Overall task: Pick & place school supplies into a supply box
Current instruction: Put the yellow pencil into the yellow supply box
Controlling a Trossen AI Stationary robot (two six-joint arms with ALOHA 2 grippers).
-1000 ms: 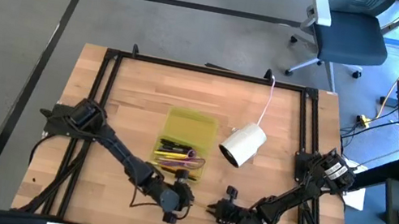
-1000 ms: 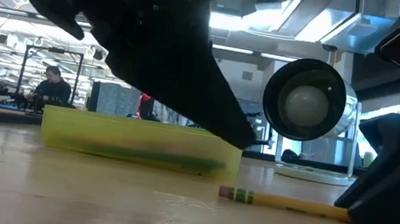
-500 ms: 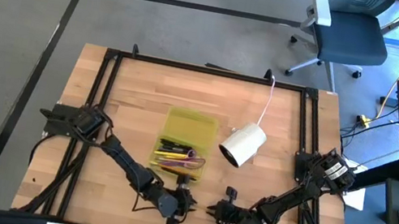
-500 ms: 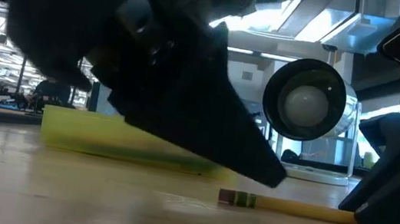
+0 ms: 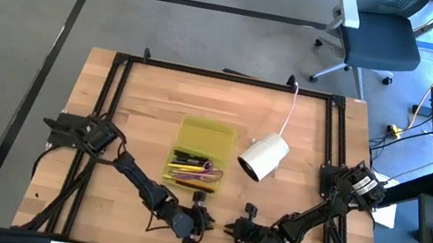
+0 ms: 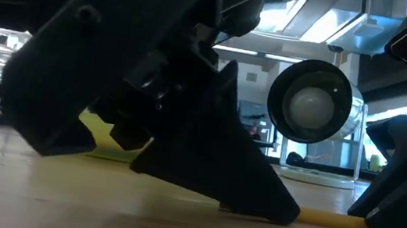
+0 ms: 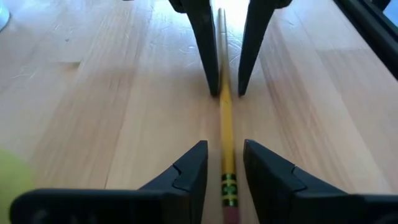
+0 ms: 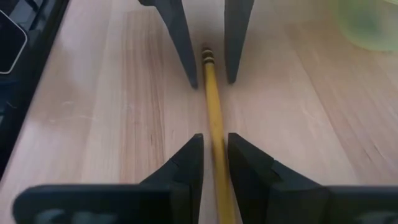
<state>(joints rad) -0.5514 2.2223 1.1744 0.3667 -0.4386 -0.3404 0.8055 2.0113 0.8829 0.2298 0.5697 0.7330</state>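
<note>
A yellow pencil (image 7: 225,124) lies flat on the wooden table near its front edge, between my two grippers. My left gripper (image 7: 225,163) is down at the table and open, one finger on each side of the pencil's eraser end (image 7: 229,186), with a gap on both sides. My right gripper (image 8: 215,154) faces it, narrowly open, with its fingers on either side of the pencil's other part (image 8: 213,106). The yellow-green supply box (image 5: 208,126) stands behind them, with several pens and purple scissors (image 5: 193,168) inside.
A white cylinder (image 5: 263,157) on a cord lies right of the box, behind the right gripper. A black frame (image 5: 224,76) runs around the table top. Bare wood lies to the left of the box and along the far side.
My left gripper has come down onto the table and moved a little toward the right gripper, so its fingers now stand around the pencil's eraser end. The pencil and my right gripper have kept still.
</note>
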